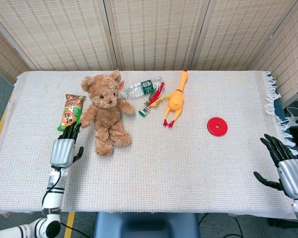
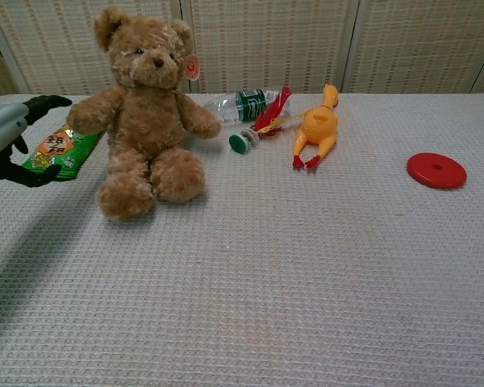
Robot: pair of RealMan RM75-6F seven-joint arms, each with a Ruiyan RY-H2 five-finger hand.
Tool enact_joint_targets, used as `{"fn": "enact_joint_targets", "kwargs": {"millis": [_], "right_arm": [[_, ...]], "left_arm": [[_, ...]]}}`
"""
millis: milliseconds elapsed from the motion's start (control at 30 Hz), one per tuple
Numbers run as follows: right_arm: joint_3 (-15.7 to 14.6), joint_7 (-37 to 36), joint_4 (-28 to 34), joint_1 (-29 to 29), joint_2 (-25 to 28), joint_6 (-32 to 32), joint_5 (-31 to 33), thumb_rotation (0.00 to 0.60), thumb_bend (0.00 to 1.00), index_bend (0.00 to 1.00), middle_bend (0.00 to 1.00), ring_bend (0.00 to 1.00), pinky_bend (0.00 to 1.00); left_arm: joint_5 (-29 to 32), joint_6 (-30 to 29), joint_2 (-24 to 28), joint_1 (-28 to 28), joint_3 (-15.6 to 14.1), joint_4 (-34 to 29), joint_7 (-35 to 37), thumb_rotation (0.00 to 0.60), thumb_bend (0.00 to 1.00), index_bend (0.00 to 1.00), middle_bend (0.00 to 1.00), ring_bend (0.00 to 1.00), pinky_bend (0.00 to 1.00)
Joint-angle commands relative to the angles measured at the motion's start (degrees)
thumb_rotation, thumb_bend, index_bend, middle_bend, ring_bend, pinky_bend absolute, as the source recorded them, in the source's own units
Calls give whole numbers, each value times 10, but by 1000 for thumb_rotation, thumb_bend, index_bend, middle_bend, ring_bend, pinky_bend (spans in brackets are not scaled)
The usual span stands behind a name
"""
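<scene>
While spread and holding nothing, left hand point(image 1: 63, 150) hovers just short of snack bag point(image 1: 72, 110), beside seated bear point(image 1: 106, 112). Right hand point(image 1: 287, 167), well apart at table point(image 1: 188, 163) edge, likewise spread, holding nothing.

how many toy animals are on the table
2. The teddy bear sits at the left, beside the snack packet and near the left hand. The rubber chicken lies near the middle, next to the water bottle. None seem hidden.

Brown teddy bear point(image 1: 106, 113) sits upright (tag by ear), green snack packet point(image 1: 71, 111) flat just beside.
</scene>
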State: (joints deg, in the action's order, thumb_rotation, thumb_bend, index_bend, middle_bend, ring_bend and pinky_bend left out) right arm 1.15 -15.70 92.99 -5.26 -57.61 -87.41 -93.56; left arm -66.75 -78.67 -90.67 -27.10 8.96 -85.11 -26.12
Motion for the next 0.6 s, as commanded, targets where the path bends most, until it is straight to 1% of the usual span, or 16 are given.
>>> {"fn": "enact_joint_targets", "kwargs": {"millis": [33,133,167,233,367,467,600], "right_arm": [[1,6,0,0,-2,2,2,600,109,0,0,0,132],[0,14,0,-2,-5,7,3,600,110,0,0,0,132],[0,18,1,-3,-6,9,4,600,109,0,0,0,132],[0,28,1,-2,-10,8,4,600,109,0,0,0,132],[1,49,-1,-2,-19,8,4,600,109,0,0,0,132],[3,63,-2,-3,-25,9,9,600,110,0,0,0,132],[7,75,-1,-3,-33,9,17,600,109,0,0,0,132]], "left_arm": [[-57,-34,65,45,-54,-50,-8,600,397,0,1,62,358],[-112,-64,102,70,-88,-60,12,600,394,0,20,63,356],[-139,-72,115,77,-103,-54,28,600,394,0,31,67,355],[-176,-82,133,87,-123,-42,60,600,398,3,44,76,354],[-201,-86,158,109,-147,-38,121,600,404,35,75,86,352],[-202,-88,163,122,-149,-36,134,600,405,55,108,105,356],[-202,-98,156,137,-143,-25,143,600,406,84,137,119,357]]}}
